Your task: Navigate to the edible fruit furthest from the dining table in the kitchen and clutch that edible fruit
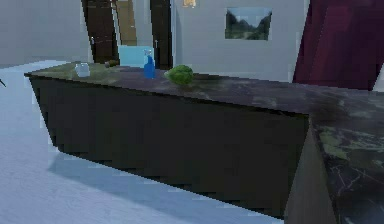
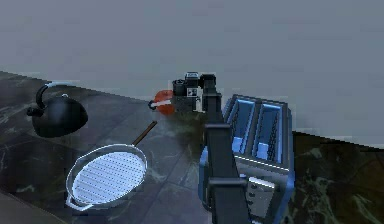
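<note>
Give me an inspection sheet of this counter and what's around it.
surface: dark marbled counter.
job's things: small red thing near the counter's far edge, perhaps the fruit.
clutter: kettle, pan, toaster; in the forward view, blue bottle and green thing.
jaws: by the red thing, at the arm's far end; cannot tell whether they hold anything.
cables: nothing seen.
surroundings: grey wall, picture, dark red curtain.

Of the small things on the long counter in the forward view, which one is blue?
The upright bottle in the middle is blue; the low thing left of it is pale grey, the round one right of it green.
</note>
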Controlling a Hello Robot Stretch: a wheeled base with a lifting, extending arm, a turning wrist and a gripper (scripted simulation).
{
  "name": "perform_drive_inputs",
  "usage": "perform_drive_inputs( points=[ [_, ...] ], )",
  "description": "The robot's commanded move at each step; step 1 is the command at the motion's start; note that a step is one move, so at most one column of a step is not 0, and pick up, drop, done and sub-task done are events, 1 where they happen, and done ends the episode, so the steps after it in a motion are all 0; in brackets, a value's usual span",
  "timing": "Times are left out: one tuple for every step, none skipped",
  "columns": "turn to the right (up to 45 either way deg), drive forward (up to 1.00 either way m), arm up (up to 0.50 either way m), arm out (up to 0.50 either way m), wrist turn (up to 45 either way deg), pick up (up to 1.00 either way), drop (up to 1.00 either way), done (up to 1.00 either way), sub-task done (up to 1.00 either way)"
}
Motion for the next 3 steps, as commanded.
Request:
perform_drive_inputs(
  points=[
    [0.0,0.00,0.00,0.00,0.0,1.00,0.00,0.00,0.00],
    [0.0,0.00,0.10,0.00,0.0,0.00,0.00,0.00,0.00],
    [0.0,0.00,0.00,0.00,0.0,0.00,0.00,1.00,0.00]
  ],
)
